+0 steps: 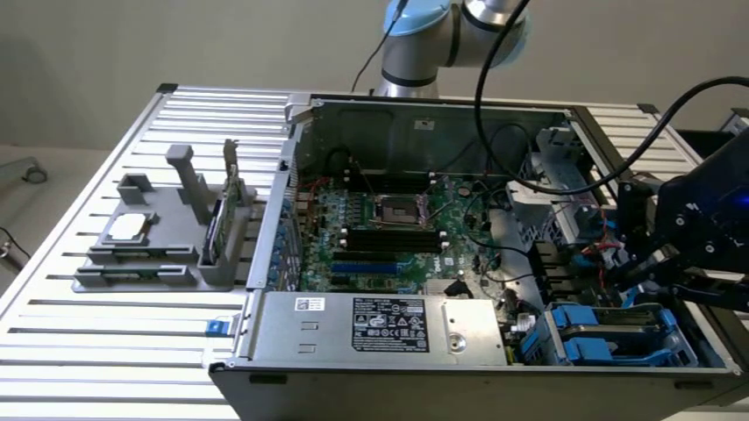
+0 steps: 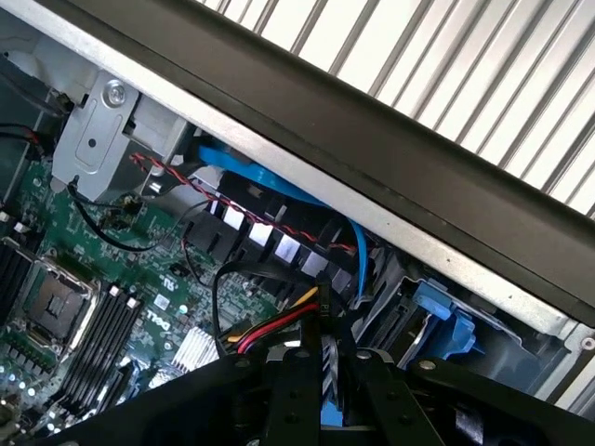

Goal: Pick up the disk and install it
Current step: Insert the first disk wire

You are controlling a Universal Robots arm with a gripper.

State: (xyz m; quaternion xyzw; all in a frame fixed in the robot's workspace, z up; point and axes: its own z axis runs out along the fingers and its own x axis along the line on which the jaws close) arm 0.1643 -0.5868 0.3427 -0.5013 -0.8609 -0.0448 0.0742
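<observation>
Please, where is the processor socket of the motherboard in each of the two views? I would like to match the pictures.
Exterior view: the processor socket sits in the middle of the green board inside the open case.
Wrist view: the processor socket is a silver square frame on the green board, away from the case wall.
Shared landmark: the black memory slots right beside the socket in both views.

One computer case (image 1: 468, 386), one motherboard (image 1: 451, 219), one grey fixture (image 1: 153, 263), one processor chip (image 1: 129, 226), one tool (image 2: 327, 370).
</observation>
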